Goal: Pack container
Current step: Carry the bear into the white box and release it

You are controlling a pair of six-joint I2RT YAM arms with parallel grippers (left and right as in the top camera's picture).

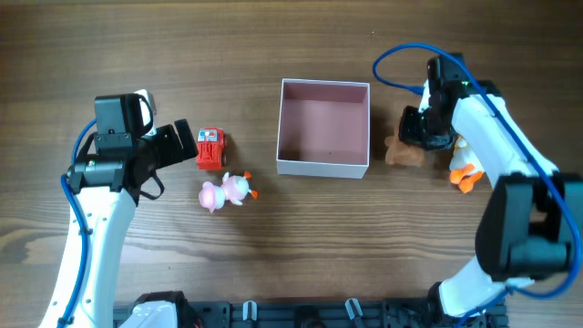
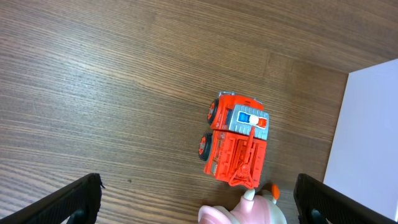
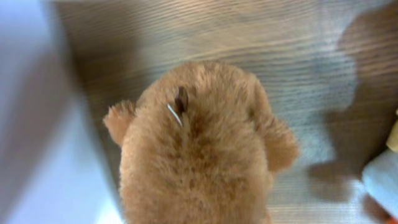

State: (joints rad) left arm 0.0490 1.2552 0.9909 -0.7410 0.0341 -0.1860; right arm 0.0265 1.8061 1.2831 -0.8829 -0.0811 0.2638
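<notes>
The container [image 1: 323, 167], a square white-walled box with a pale pink inside, stands empty at the table's middle. My left gripper [image 1: 178, 146] is open just left of a red toy fire truck [image 1: 210, 148]. In the left wrist view the truck [image 2: 237, 140] lies ahead of the open fingers [image 2: 198, 186], and a pink toy [image 2: 245, 213] lies between them. My right gripper [image 1: 424, 128] is carrying a brown plush toy [image 1: 401, 153] above the table, right of the container. The plush [image 3: 199, 149] fills the right wrist view and hides the fingers, which look closed on it.
The pink toy [image 1: 223, 191] lies below the truck, left of the container. A white duck with orange feet [image 1: 465, 169] lies right of the plush, under the right arm. The container wall shows at the left wrist view's right edge [image 2: 367, 124].
</notes>
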